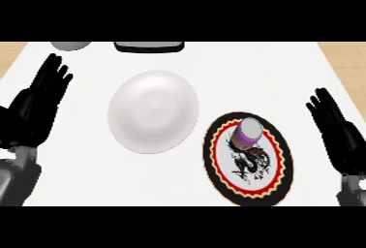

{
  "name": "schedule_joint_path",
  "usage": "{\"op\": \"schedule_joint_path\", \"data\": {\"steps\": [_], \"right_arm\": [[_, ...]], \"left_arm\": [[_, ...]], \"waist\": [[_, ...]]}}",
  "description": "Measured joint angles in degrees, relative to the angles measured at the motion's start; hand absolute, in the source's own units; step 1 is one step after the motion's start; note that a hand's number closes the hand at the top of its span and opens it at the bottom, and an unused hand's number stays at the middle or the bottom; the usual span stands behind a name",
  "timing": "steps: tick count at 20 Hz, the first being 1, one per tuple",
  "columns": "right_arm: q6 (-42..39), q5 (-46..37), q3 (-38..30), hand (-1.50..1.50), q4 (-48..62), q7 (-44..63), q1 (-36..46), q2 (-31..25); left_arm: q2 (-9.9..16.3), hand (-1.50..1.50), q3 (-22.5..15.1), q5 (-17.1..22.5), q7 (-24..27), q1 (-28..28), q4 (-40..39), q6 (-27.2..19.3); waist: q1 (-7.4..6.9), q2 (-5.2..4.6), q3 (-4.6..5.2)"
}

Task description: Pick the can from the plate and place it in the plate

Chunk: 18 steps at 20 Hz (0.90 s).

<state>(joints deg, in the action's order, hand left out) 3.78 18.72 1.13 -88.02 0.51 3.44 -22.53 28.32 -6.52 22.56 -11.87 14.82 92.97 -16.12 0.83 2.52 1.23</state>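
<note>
A purple can (247, 134) with a silver top stands on the upper part of a patterned plate (275, 181) that has a black rim, a red and yellow ring and a dark dragon figure. To its left lies a plain white plate (153, 111) with nothing on it. My right hand (340, 133) is open at the right edge, fingers straight and pointing up, a little apart from the patterned plate. At the left edge my left hand (34, 109) is open too, fingers up, well clear of the white plate.
A grey rounded object (70, 45) and a dark flat tray-like item (148, 46) sit at the far edge of the white counter (250, 77). Wooden surface shows at both far corners.
</note>
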Motion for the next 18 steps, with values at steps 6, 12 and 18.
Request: {"op": "schedule_joint_path", "data": {"steps": [6,12,18], "right_arm": [[1.03,-6.49,10.23,1.5,-2.69,1.93,13.07,5.21],[9.66,-29.36,20.38,-1.5,2.83,9.04,16.99,1.92],[27.58,-35.84,25.49,-1.5,8.51,3.95,15.38,16.86]], "left_arm": [[1.58,0.0,-1.58,-3.21,3.2,2.96,0.59,3.1],[1.82,0.0,-3.42,-4.89,5.28,3.09,-0.07,5.08],[0.54,0.0,-3.53,-6.38,8.29,2.29,-2.09,5.7]], "waist": [[-3.46,-2.27,-0.86],[-3.67,-2.71,-0.49],[-2.22,-2.8,-1.1]]}}
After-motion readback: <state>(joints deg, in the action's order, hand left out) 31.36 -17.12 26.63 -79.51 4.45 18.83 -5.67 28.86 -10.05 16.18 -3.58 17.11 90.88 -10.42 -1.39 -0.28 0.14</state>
